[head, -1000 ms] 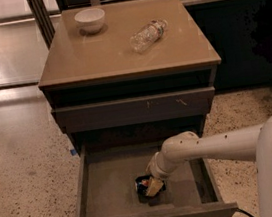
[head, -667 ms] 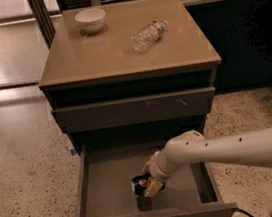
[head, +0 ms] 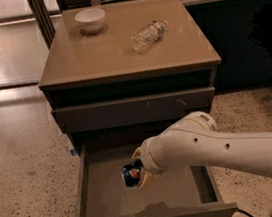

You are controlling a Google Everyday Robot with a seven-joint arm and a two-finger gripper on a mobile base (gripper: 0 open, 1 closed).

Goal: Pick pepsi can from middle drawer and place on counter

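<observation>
The pepsi can (head: 132,174), dark blue with a red-white logo, is held in my gripper (head: 137,170), lifted above the floor of the open middle drawer (head: 108,197). The gripper's pale fingers (head: 145,178) close around the can. My white arm (head: 223,151) reaches in from the right, over the drawer's right half. The tan counter (head: 116,42) tops the dark cabinet behind and above the drawer.
A white bowl (head: 90,20) stands at the counter's back left. A clear plastic water bottle (head: 148,34) lies on its side at the counter's middle right. A closed upper drawer front (head: 133,110) is above the open drawer. Speckled floor surrounds the cabinet.
The gripper has lifted the can off the drawer bottom and moved it up and slightly forward. The arm now covers more of the drawer's right side.
</observation>
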